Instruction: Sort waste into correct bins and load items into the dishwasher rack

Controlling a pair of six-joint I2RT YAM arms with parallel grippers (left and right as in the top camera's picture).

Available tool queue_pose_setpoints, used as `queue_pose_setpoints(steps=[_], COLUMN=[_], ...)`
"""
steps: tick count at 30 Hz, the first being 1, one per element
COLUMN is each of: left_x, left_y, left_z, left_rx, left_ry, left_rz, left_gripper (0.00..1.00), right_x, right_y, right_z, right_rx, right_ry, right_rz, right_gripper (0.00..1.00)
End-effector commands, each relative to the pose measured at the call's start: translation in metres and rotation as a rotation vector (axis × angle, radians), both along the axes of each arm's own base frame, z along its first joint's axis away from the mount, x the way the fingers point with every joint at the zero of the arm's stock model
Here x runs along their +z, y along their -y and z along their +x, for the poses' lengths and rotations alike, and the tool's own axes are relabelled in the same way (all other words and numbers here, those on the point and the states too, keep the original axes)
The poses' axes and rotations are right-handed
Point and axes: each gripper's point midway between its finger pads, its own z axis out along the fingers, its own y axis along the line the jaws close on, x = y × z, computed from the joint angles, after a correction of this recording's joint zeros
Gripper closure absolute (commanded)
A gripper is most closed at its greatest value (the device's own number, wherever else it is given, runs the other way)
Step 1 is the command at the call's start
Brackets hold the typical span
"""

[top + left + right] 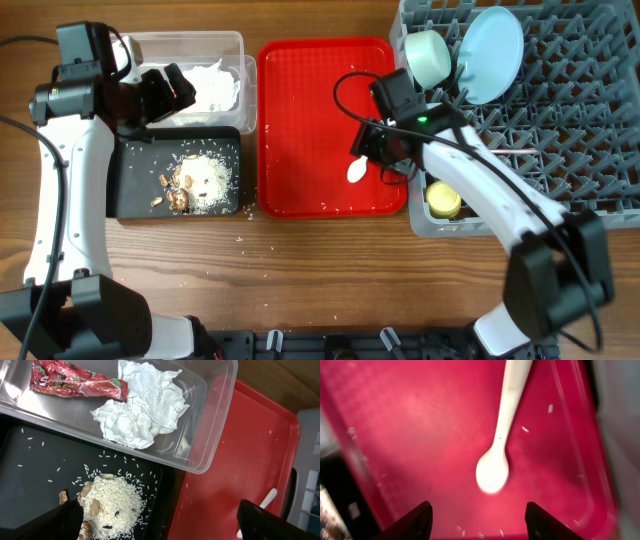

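Observation:
A white plastic spoon [356, 172] lies on the flat red serving tray [300, 120], bowl end toward the front. My right gripper [378, 148] hovers just above it, open and empty; in the right wrist view the spoon [500, 445] lies ahead of the open fingers [480, 522]. My left gripper [168, 90] is open and empty over the edge between the clear tub [235, 45] and the black tray [130, 180]. The tub holds the red wrapper [75, 382] and the white tissue [142, 407]. Rice and brown scraps [112, 505] lie on the black tray.
The grey dishwasher rack [580, 130] at the right holds a pale green bowl [428, 55], a pale blue plate [492, 55], a yellow cup [443, 200] and a thin white utensil [508, 152]. A few grains lie on the table in front of the trays.

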Motion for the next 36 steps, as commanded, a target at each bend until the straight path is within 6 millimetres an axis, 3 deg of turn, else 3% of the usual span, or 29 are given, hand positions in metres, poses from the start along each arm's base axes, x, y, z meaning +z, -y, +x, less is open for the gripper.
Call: queue_pose_setpoints(steps=[1,5,9,10,13,15,20,21,23,25,27,29,32,34,36], left_x=[0.006,0.006,0.006,0.006,0.006,0.006,0.006,0.006,0.006,0.006,0.006,0.006,0.006,0.006,0.006], left_y=[-0.001,0.000,0.000,-0.001,-0.001,0.000,0.000,0.000,0.000,0.000,0.000,0.000,0.000,-0.001,0.000], left_z=[-0.001,-0.001,-0.001,-0.001,-0.001,-0.001,-0.001,-0.001,-0.001,-0.001,-0.001,-0.001,-0.001,-0.001,-0.001], left_rx=[-0.009,-0.009,-0.009,-0.009,-0.009,-0.009,-0.009,-0.009,-0.009,-0.009,-0.009,-0.009,-0.009,-0.008,-0.009], left_ry=[0.019,0.019,0.019,0.019,0.019,0.019,0.019,0.019,0.019,0.019,0.019,0.019,0.019,0.018,0.019], left_rz=[0.008,0.008,0.008,0.008,0.008,0.008,0.008,0.008,0.008,0.008,0.008,0.008,0.008,0.008,0.008], left_gripper=[0.00,0.00,0.00,0.00,0.00,0.00,0.00,0.00,0.00,0.00,0.00,0.00,0.00,0.00,0.00], right_x=[-0.044,-0.077,-0.084,-0.084,-0.085,-0.084,-0.075,-0.069,-0.030,0.016,0.081,0.124,0.170,0.176,0.161], right_y=[-0.010,-0.011,-0.014,-0.014,-0.014,-0.016,-0.028,-0.030,-0.032,-0.029,-0.028,-0.005,0.072,0.120,0.170], right_z=[-0.004,-0.011,-0.016,-0.016,-0.016,-0.015,-0.005,0.000,0.015,0.022,0.020,0.015,0.004,-0.003,-0.008], right_rx=[-0.044,-0.062,-0.055,-0.056,-0.063,-0.053,0.065,0.113,0.262,0.354,0.491,0.440,0.103,-0.085,-0.279], right_ry=[-0.104,-0.189,-0.225,-0.228,-0.231,-0.225,-0.158,-0.127,-0.011,0.093,0.262,0.365,0.419,0.385,0.298], right_rz=[0.018,0.009,0.025,0.024,0.025,0.034,0.072,0.070,0.041,0.002,-0.014,-0.093,-0.255,-0.304,-0.314], right_gripper=[0.39,0.40,0.41,0.49,0.89,0.96,0.96,0.96,0.96,0.96,0.96,0.96,0.95,0.96,0.96])
